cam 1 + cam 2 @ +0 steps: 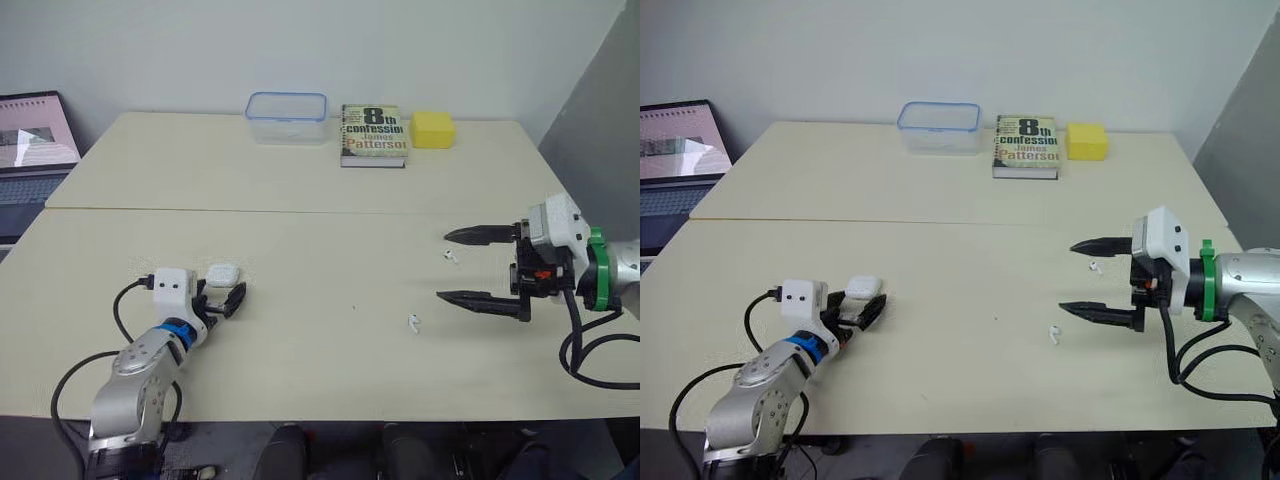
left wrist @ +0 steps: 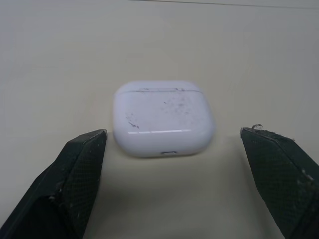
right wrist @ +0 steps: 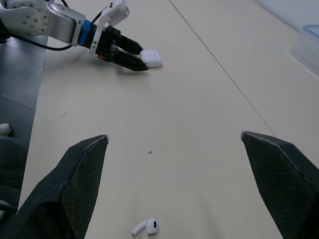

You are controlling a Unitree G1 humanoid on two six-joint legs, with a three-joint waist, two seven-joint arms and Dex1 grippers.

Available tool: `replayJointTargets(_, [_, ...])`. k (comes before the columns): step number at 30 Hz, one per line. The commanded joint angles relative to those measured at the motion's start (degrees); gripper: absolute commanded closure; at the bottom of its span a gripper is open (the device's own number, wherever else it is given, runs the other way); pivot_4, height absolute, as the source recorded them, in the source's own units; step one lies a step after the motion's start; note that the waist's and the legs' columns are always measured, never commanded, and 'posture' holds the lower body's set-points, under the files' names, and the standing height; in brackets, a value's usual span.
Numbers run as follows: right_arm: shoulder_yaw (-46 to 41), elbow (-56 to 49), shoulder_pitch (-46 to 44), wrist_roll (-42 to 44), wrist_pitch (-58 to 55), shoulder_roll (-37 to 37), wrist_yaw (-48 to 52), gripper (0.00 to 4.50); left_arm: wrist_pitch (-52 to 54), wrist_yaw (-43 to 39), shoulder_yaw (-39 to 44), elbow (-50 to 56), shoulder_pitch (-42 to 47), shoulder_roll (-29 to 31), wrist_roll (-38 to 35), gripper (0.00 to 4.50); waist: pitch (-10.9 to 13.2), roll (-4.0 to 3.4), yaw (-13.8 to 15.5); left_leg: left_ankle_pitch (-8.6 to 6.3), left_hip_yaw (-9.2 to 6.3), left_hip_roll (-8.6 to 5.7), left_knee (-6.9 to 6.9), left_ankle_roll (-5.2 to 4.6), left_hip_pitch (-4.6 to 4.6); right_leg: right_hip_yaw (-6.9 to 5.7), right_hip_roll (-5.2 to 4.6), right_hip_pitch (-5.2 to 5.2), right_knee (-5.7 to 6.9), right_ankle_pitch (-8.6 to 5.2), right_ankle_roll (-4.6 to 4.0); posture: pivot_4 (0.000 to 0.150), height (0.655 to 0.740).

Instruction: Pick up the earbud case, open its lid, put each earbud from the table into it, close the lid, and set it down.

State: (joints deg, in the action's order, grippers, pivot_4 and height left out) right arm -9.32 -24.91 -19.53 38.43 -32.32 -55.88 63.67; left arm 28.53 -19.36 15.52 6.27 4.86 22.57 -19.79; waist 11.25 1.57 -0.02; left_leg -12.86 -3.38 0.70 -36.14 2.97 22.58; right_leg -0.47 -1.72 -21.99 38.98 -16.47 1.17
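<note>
The left jaws are released; the closed white rounded earbud case [image 2: 163, 118] lies on the beige surface [image 1: 330, 250] just ahead of them. The right jaws gape wide, with a small white earbud [image 1: 451, 256] and a second earbud [image 1: 413, 322] near their tips.

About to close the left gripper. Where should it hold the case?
Grip the case across its two rounded sides, on the body below the lid seam, coming in from the port end, where the left gripper is now. The case lies flat with the open gripper straddling it, and that hold leaves the lid free to open.
</note>
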Motion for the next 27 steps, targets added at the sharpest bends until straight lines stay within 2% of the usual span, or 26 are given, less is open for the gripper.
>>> replayJointTargets(1, [-0.01,-0.96,-1.95,0.59,-0.14,-0.41,0.34,0.03,-0.32,0.1,-1.38,-2.35,1.48,0.06,1.41,0.0,-0.01,-0.02,-0.01,0.0,0.01,0.0,0.0,0.0,-0.01,0.01,0.02,0.0,0.0,0.02,-0.01,0.15,0.74])
replayJointTargets(7, [0.6,-1.3,-3.07,0.89,-0.7,-0.24,0.32,0.03,1.02,0.78,-1.95,-4.46,3.63,-0.03,2.47,0.0,-0.06,-0.1,0.08,0.02,0.0,0.01,-0.01,-0.02,-0.05,0.01,0.03,0.04,0.02,0.04,-0.01,0.15,0.74])
replayJointTargets(10, [0.65,-1.2,-3.29,0.9,-0.76,-0.33,0.41,0.0,2.91,1.34,-1.42,-4.06,3.23,0.41,2.52,0.64,-0.07,-0.12,0.04,0.02,0.01,0.01,-0.01,-0.02,-0.06,0.03,0.02,0.04,0.01,0.05,0.01,0.15,0.74])
replayJointTargets(14, [0.7,-1.05,-3.52,0.83,-0.77,-0.42,0.56,0.0,4.95,0.02,-1.59,-2.46,1.42,2.36,2.5,1.72,-0.09,-0.15,-0.04,0.02,0.04,0.01,0.0,-0.02,-0.07,0.05,0.02,0.04,-0.01,0.05,0.01,0.15,0.74])
replayJointTargets(20, [1.32,-0.77,-4.27,0.67,-1.12,-0.04,0.12,0.0,3.4,-5.21,-2.62,-1.59,-0.67,5.64,1.94,1.72,-0.11,-0.19,-0.3,0.01,0.15,0.05,0.05,-0.02,-0.07,0.13,0.02,-0.02,-0.04,0.04,0.01,0.15,0.74])
replayJointTargets(27, [1.81,-0.61,-5.14,4.92,-8.86,1.66,-3.1,0.0,-12.15,-23.73,-11.11,4.11,-3.48,6.3,-0.1,1.72,-0.12,-0.21,0.38,0.01,0.16,0.08,0.04,-0.02,0.06,0.16,-0.14,-0.07,-0.09,0.09,-0.07,0.15,0.74])
